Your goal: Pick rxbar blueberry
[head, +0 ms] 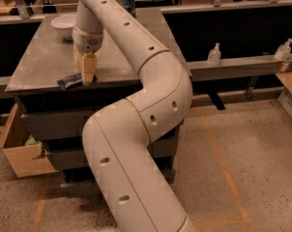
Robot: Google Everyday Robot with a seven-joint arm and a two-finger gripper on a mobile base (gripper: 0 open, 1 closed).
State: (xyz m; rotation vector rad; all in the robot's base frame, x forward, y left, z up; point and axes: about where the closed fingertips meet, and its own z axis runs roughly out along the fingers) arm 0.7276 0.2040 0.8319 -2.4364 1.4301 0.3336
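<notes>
The rxbar blueberry (69, 81) is a small flat dark bar with whitish lettering. It lies near the front edge of the grey table (44, 62). My gripper (88, 74) points down at a slant at the bar's right end, at or just above the table top, and its tip covers that end of the bar. The arm's white links run from the gripper down through the middle of the view.
A white bowl (64, 25) stands at the back left of the table. A tall blue-and-silver can (128, 2) stands at the back, partly behind the arm. A cardboard box (21, 151) sits on the floor at left. Two clear bottles (213, 55) (284, 49) stand on a ledge at right.
</notes>
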